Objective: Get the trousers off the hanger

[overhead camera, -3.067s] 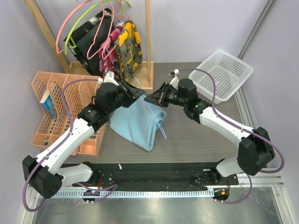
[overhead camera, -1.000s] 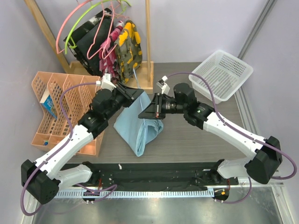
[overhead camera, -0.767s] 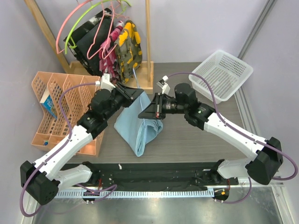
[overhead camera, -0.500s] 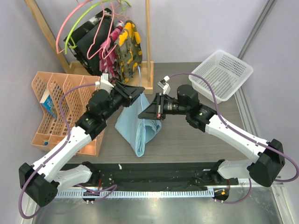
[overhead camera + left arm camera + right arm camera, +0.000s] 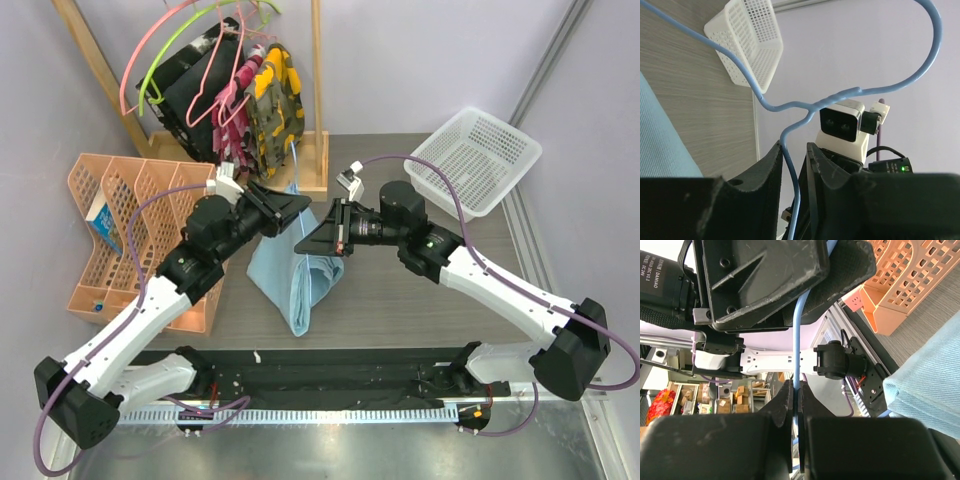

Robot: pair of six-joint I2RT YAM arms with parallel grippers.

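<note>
Grip is split across one wire. The left gripper (image 5: 793, 146), black and two-fingered, stands narrowly parted, and the thin light-blue wire hanger (image 5: 845, 92) runs loosely through the gap below its twisted neck, probably to steady it rather than clamp it. The hanger's curved hook points up and away from the robot, its stem roughly upright. Beneath hang the plain sky-blue folded cloth trousers (image 5: 300, 280), their long axis running from the grippers toward the near edge and the lower end seemingly on the grey wood-grain table (image 5: 420, 300). The right gripper (image 5: 796, 387) is pinched fully closed on the same wire, likely holding the frame up with the cloth hanging on it.
</note>
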